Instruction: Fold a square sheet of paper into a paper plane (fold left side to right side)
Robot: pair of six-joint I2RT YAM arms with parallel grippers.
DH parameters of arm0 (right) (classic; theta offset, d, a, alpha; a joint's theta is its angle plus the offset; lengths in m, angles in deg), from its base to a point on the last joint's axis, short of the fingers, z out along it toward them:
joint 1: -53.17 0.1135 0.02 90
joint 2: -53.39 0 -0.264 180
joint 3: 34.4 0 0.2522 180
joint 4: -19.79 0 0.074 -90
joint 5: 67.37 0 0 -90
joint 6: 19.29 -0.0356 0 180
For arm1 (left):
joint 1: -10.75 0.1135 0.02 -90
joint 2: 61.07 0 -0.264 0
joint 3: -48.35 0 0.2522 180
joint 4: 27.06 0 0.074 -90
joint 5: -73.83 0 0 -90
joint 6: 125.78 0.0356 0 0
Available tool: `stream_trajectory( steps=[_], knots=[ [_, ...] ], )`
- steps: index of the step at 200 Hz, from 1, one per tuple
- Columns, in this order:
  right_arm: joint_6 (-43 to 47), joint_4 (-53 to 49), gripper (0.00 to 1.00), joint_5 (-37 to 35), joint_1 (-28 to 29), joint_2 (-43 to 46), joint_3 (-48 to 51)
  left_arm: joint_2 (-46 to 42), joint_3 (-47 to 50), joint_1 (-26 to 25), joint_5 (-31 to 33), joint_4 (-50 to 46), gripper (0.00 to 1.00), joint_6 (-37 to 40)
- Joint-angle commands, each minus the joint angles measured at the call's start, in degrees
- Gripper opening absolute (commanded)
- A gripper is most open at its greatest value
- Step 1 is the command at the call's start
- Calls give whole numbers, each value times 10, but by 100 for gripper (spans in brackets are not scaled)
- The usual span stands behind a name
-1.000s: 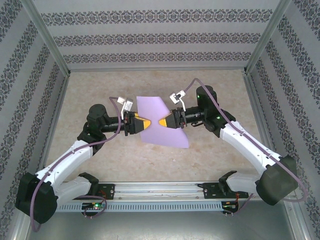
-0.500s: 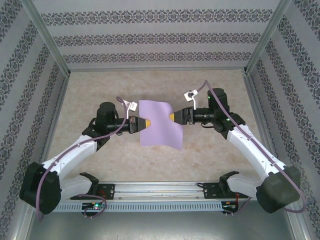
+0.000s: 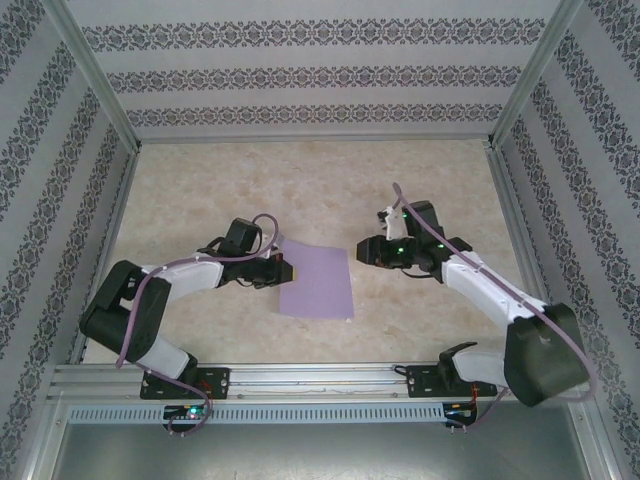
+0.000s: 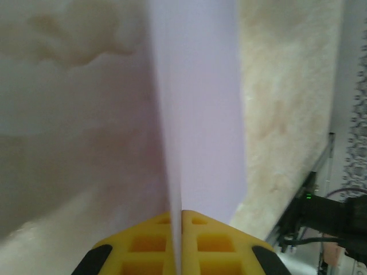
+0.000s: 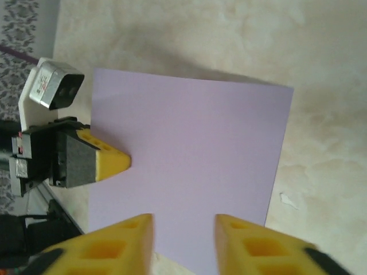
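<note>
Marbled table (image 3: 200, 190) holds the square sheet of paper (image 3: 317, 283), left tool (image 4: 181, 215) clamped on its edge, right tool (image 5: 183, 226) apart.

**Colours on my screens**

From here the square sheet of paper (image 3: 316, 283) reads as plain lavender, unmarked. The table (image 3: 300, 180) beneath is beige with cream marbling. Walls (image 3: 320, 75) at nine, twelve and three o'clock show pale grey stripes and dark floral bands. The left arm (image 3: 185, 272) and right arm (image 3: 480, 285) are white with black joints and carry mauve cables (image 3: 263, 217). The left gripper (image 4: 181, 213) and right gripper (image 5: 183, 220) have yellow fingers.
</note>
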Motion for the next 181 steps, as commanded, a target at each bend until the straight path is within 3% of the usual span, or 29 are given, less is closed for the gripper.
stream_trajectory(
  steps=[1,25,40,143,181],
  knots=[
    [-36,71,19,-15,31,-52,13,16,-18,-6,27,-38,0,33],
    [-56,105,5,-24,60,-122,12,23,-19,-6,34,-37,0,31],
    [-60,113,1,-37,69,-155,11,23,-18,-6,36,-38,0,31],
    [-34,63,4,-101,84,-246,15,-18,-21,-6,-17,15,29,-20],
    [-34,70,6,-101,86,-251,18,-42,-18,-10,-41,61,35,-57]
  ],
)
